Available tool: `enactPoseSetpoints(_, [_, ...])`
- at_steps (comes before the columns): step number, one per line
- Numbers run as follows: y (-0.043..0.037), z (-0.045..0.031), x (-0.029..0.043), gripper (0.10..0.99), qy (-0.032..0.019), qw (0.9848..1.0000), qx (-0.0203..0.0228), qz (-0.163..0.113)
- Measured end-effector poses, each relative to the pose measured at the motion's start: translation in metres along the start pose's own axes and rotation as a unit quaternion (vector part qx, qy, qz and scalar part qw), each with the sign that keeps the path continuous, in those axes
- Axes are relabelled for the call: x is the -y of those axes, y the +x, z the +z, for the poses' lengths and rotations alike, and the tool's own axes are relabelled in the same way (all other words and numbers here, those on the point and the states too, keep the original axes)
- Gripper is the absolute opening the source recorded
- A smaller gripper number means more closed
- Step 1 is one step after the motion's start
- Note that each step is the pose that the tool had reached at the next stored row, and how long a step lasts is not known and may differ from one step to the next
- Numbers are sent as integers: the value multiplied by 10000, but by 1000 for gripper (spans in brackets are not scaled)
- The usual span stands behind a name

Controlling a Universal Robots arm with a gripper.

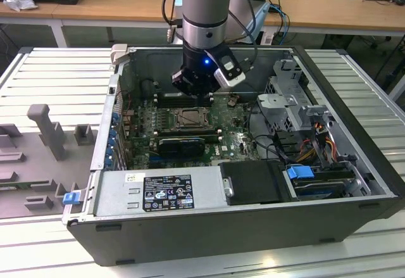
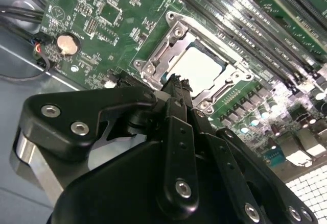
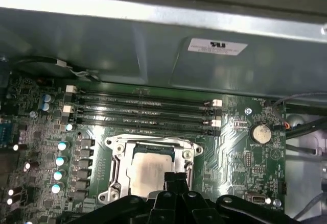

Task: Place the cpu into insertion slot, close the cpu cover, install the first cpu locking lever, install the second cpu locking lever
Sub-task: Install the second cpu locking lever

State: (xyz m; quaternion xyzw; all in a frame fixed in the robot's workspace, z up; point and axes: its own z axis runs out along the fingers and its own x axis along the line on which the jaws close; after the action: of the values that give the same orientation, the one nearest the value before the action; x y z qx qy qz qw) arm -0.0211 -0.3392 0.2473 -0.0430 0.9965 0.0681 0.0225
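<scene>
cpu seated in insertion slot, cpu cover down, tool above

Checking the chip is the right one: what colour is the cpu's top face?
Pale silver-grey, plain metal; the cpu shows best in the second wrist view, lying in the insertion slot.

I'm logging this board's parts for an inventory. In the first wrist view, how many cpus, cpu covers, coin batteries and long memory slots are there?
cpu: 1
cpu cover: 1
coin battery: 1
long memory slots: 4
Total: 7
</scene>
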Motion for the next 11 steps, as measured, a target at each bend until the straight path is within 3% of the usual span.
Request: enactPoseSetpoints(11, [20, -23, 231, 106, 0, 10000, -4, 1])
